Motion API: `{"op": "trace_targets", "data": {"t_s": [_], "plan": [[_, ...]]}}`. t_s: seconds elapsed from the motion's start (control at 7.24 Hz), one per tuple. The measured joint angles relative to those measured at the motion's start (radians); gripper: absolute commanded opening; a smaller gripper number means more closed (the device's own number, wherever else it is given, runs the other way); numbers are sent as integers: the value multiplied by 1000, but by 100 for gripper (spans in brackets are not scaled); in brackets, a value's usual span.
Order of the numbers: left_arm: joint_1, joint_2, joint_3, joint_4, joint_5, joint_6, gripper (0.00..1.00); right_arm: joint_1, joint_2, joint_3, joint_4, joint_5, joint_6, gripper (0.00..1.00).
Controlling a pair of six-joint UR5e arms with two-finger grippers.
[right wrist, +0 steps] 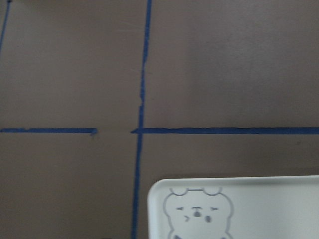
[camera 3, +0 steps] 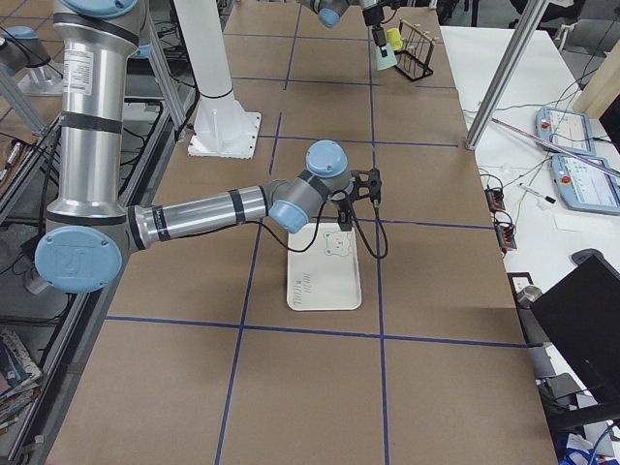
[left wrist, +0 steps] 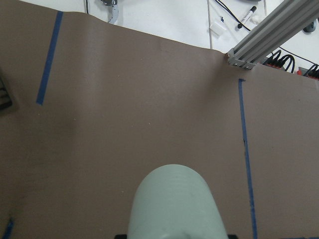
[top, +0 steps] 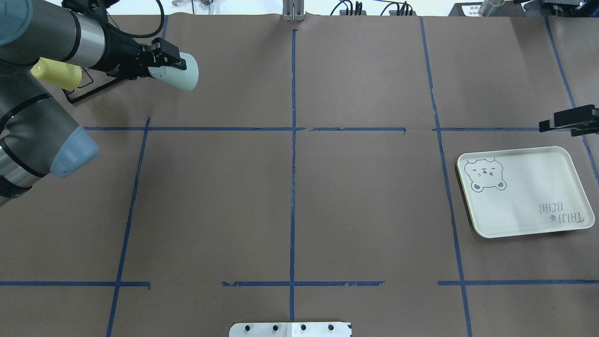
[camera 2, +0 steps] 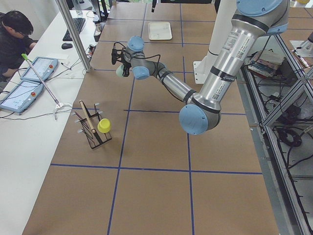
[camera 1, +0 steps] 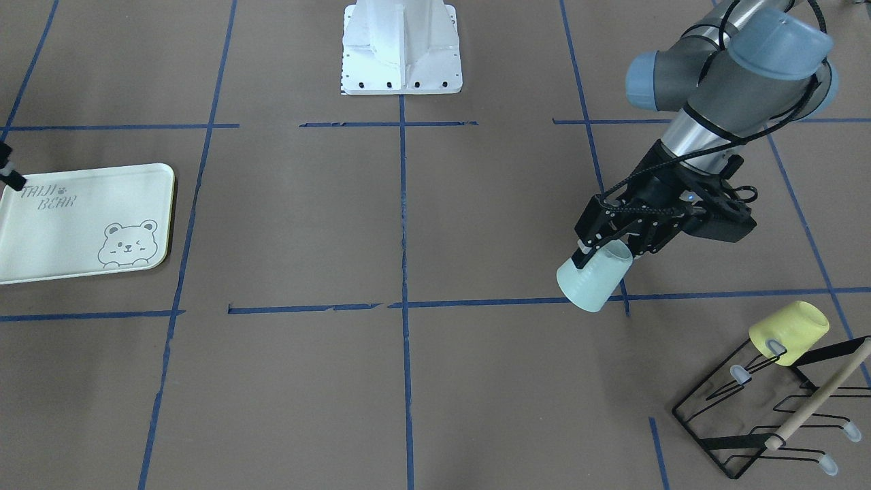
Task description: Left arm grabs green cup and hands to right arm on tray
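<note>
My left gripper [camera 1: 602,246] is shut on the green cup [camera 1: 594,277] and holds it tilted on its side above the table, clear of the surface. The cup also shows in the overhead view [top: 181,75], held by the left gripper [top: 169,60], and fills the bottom of the left wrist view [left wrist: 174,204]. The tray [top: 526,192] lies flat on the table's other side, with nothing on it. My right gripper [top: 547,124] hovers just beyond the tray's far edge; its jaws look open and hold nothing. The right wrist view shows the tray's bear corner [right wrist: 239,209].
A black wire rack [camera 1: 748,408] stands near the left arm, with a pale yellow cup [camera 1: 789,332] on one prong and a wooden rod [camera 1: 816,401] across it. The robot's white base [camera 1: 401,47] is at the table's middle edge. Blue tape lines grid the brown table.
</note>
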Motion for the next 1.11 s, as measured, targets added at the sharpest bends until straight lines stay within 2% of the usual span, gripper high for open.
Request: {"op": "trace_targets", "data": {"t_s": [0.28,0.41,0.55,0.83,1.11], "plan": [[57,53,-6,-226,4,-201,36,-101,36,0,256,-18,322,100],[90,61,-8,-301,11,-286,36,-169,57,0,391,-71,480,100],[126,65,-13,-365,38,-361,36,-263,73,0,519,-169,613,100],[223,66,-16,-516,118,-486,36,-486,103,0,728,-393,761,100],[325,61,0,-698,139,-553,36,-605,188,-5,850,-463,867,100]]}}
